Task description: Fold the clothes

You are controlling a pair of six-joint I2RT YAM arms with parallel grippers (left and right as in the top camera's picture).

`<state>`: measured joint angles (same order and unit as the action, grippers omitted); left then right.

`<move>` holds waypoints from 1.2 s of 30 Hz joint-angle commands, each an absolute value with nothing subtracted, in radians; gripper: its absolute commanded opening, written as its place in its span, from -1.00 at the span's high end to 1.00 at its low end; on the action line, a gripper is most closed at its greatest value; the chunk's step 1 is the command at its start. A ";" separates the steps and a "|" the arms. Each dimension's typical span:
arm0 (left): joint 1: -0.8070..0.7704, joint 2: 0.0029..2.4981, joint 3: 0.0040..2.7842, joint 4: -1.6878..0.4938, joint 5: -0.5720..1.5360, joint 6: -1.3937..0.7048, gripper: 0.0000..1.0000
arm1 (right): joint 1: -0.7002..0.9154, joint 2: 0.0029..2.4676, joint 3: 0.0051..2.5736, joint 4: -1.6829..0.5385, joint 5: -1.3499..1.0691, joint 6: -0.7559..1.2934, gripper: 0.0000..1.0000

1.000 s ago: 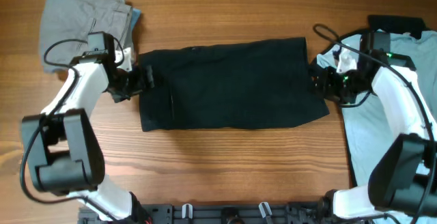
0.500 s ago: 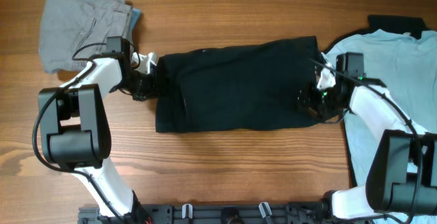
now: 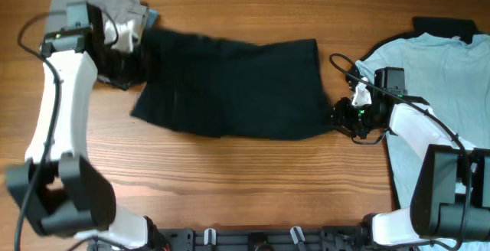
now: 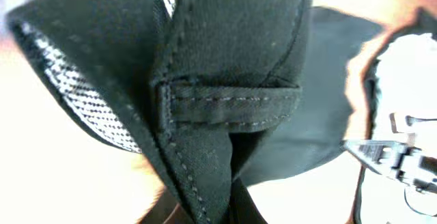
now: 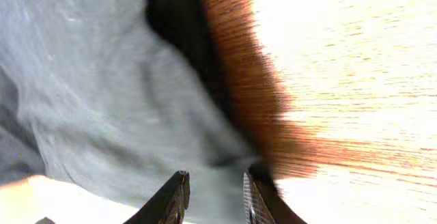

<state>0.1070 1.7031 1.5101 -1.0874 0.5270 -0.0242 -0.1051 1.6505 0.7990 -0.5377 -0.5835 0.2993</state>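
Note:
The clothes in hand are large black shorts [image 3: 230,86], spread across the middle of the table. My left gripper [image 3: 136,58] is shut on their left end, which it holds raised near the back left. In the left wrist view the bunched waistband [image 4: 232,60] fills the frame, showing a belt loop and pale mesh lining. My right gripper [image 3: 337,117] is at the shorts' right edge. Its jaws [image 5: 215,200] stand a little apart over cloth [image 5: 102,94], with bare wood to their right.
Grey shorts [image 3: 122,8] lie folded at the back left corner, partly under my left arm. A pale blue T-shirt [image 3: 452,83] covers the right side of the table. A black cable [image 3: 348,60] loops above my right wrist.
My left gripper has shut on the shorts' left end and pulled it up toward the back left, dragging the shorts leftward. My right gripper's jaws have narrowed at the right edge.

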 commanded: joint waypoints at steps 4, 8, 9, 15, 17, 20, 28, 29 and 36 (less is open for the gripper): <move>-0.249 1.695 1.529 -0.911 0.457 -0.313 0.92 | -0.102 1.630 0.788 -0.534 -0.601 0.283 0.29; -0.420 1.736 1.529 -0.766 0.303 -0.496 0.92 | -0.102 1.631 0.788 -0.532 -0.575 0.292 0.23; -0.453 1.750 1.529 -0.729 0.297 -0.532 0.92 | -0.102 1.631 0.788 -0.532 -0.564 0.292 0.22; -0.609 1.884 1.529 -0.511 0.285 -0.642 0.92 | -0.102 1.631 0.788 -0.536 -0.493 0.326 0.20; -0.645 1.937 1.529 -0.462 0.269 -0.661 0.92 | -0.102 1.631 0.788 -0.536 -0.492 0.325 0.19; -0.681 2.016 1.529 -0.389 0.256 -0.664 0.91 | -0.102 1.631 0.788 -0.534 -0.493 0.325 0.19; -0.746 2.050 1.529 -0.171 0.302 -0.719 -0.22 | -0.102 1.631 0.788 -0.535 -0.492 0.325 0.17; -0.746 2.050 1.529 -0.172 0.304 -0.719 -0.35 | -0.102 1.631 0.788 -0.535 -0.492 0.325 0.15; -0.628 1.954 1.530 -0.442 0.318 -0.443 -0.39 | -0.145 1.567 0.888 -0.735 -0.419 0.315 -0.01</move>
<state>-0.7052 2.0460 1.5215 -0.3599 0.3141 -0.5900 -0.1192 1.6375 0.8040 -0.6605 -0.4870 0.3199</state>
